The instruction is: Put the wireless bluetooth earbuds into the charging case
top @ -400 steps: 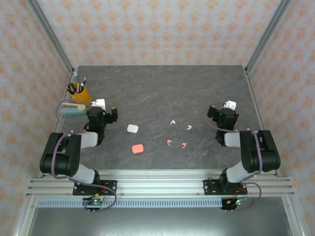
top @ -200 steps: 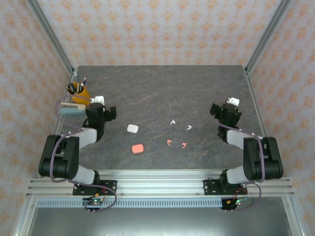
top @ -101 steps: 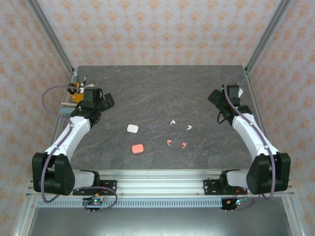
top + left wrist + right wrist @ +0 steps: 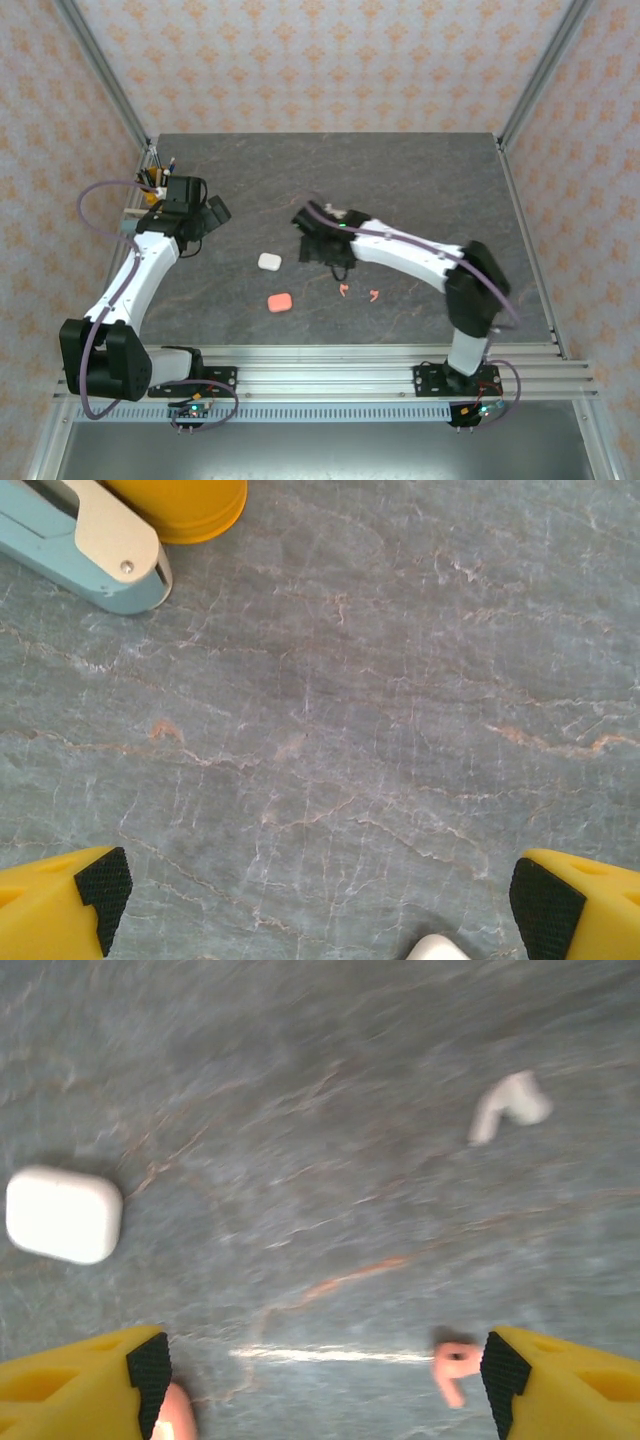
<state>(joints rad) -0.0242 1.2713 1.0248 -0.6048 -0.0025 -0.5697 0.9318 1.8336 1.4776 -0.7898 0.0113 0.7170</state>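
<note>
A white charging case (image 4: 269, 261) and a coral-pink charging case (image 4: 280, 301) lie shut on the dark stone table (image 4: 400, 170). Two pink earbuds (image 4: 344, 290) (image 4: 374, 295) lie right of them. My right gripper (image 4: 328, 250) reaches over the table's middle. In the right wrist view my right gripper (image 4: 320, 1380) is open above bare stone, with a pink earbud (image 4: 455, 1365) just inside its right finger. A white earbud (image 4: 510, 1105) lies farther off, the white case (image 4: 63, 1214) at left, the pink case (image 4: 175, 1415) by the left finger. My left gripper (image 4: 213, 212) (image 4: 330, 900) is open over bare table.
An orange pen cup (image 4: 157, 183) (image 4: 180, 500) and a light-blue stapler (image 4: 90, 545) stand at the table's left edge, behind the left gripper. A small white rounded thing (image 4: 437, 948) pokes in at the bottom of the left wrist view. Metal frame posts (image 4: 105, 80) stand at the back corners.
The right arm has swung from the table's right side to the middle, over the earbuds, covering the white ones in the top view. The left arm has barely shifted.
</note>
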